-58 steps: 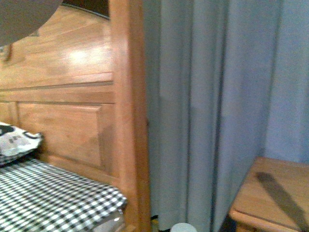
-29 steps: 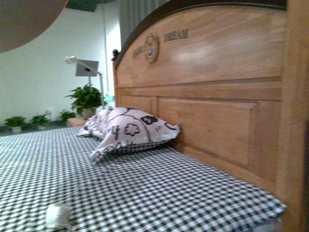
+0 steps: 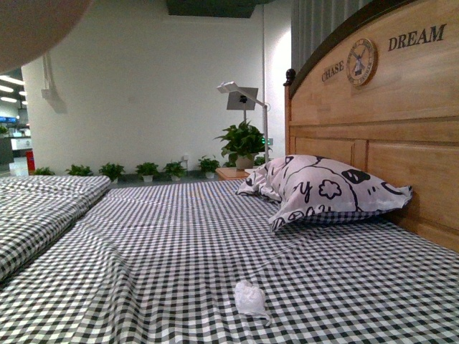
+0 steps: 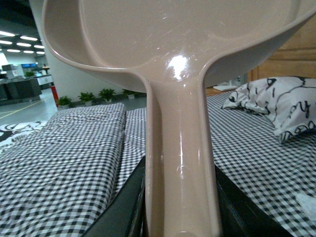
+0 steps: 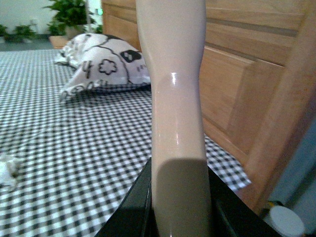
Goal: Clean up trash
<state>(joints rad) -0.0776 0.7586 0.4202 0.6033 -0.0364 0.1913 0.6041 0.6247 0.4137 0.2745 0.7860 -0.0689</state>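
The trash (image 3: 249,297) is a small crumpled white wad lying on the checked bed sheet (image 3: 179,244) near the front view's lower middle. The left wrist view catches the trash (image 4: 307,205) at its edge, and the right wrist view shows the trash (image 5: 7,169) at its left edge. My left gripper (image 4: 180,210) is shut on the beige dustpan (image 4: 173,39), its black jaws tight on the handle. My right gripper (image 5: 180,200) is shut on the beige brush handle (image 5: 175,98). The brush head is out of view.
A black-and-white patterned pillow (image 3: 326,190) leans against the wooden headboard (image 3: 401,136). A folded checked blanket (image 3: 36,208) lies along the bed's left side. The dustpan's rim (image 3: 32,29) fills the front view's top left corner. Potted plants (image 3: 240,143) and a lamp stand beyond the bed.
The front view has swung left, from the curtain and bedpost to the whole bed. The pillow and the trash have come into view and shifted right.
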